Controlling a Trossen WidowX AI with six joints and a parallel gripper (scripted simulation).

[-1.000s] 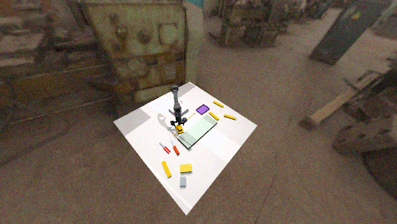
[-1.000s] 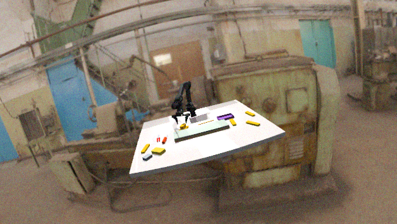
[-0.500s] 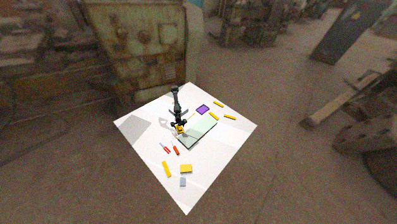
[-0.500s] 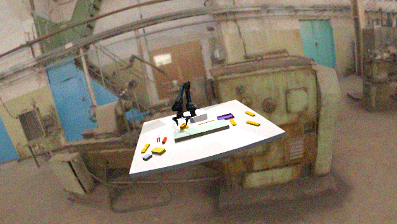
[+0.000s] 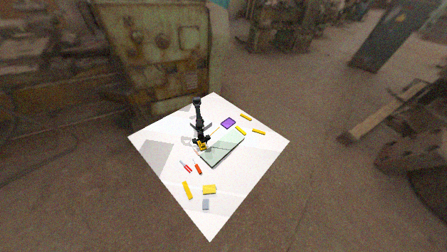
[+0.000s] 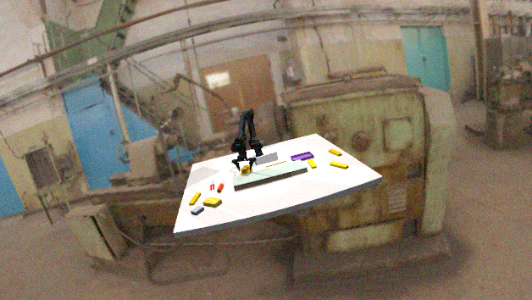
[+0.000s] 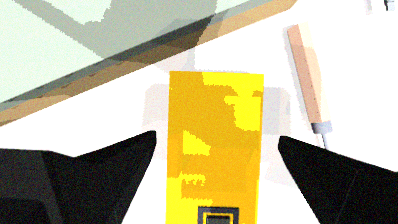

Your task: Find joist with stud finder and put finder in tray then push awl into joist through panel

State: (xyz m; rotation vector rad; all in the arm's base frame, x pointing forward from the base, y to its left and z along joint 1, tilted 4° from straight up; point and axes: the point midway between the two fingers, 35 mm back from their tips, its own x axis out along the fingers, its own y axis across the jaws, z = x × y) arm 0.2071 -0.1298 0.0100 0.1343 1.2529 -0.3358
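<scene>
The yellow stud finder [image 5: 202,145] [image 6: 246,169] [image 7: 215,155] lies beside the near-left end of the pale green floor panel [image 5: 228,144] [image 6: 279,172] [image 7: 40,55]. My gripper [image 5: 201,141] [image 6: 246,166] [image 7: 217,139] is open over it, one finger on each side, with a visible gap at both sides in the wrist view. The awl [image 5: 196,151] [image 7: 307,80], with a light wooden handle, lies to the right of the stud finder in the wrist view; its tip is hidden behind the right finger. The purple tray [image 5: 228,123] [image 6: 302,156] is empty. The joist is hidden.
Red-handled pliers [image 5: 186,166] [image 6: 212,186] and an orange-red screwdriver [image 5: 198,169] [image 6: 220,187] lie near the panel. A thin yellow stick [image 5: 214,132] [image 6: 276,163] lies behind it. Several yellow blocks, including a wide one [image 5: 209,189] [image 6: 212,202], and a grey block [image 5: 206,204] [image 6: 196,210] lie around.
</scene>
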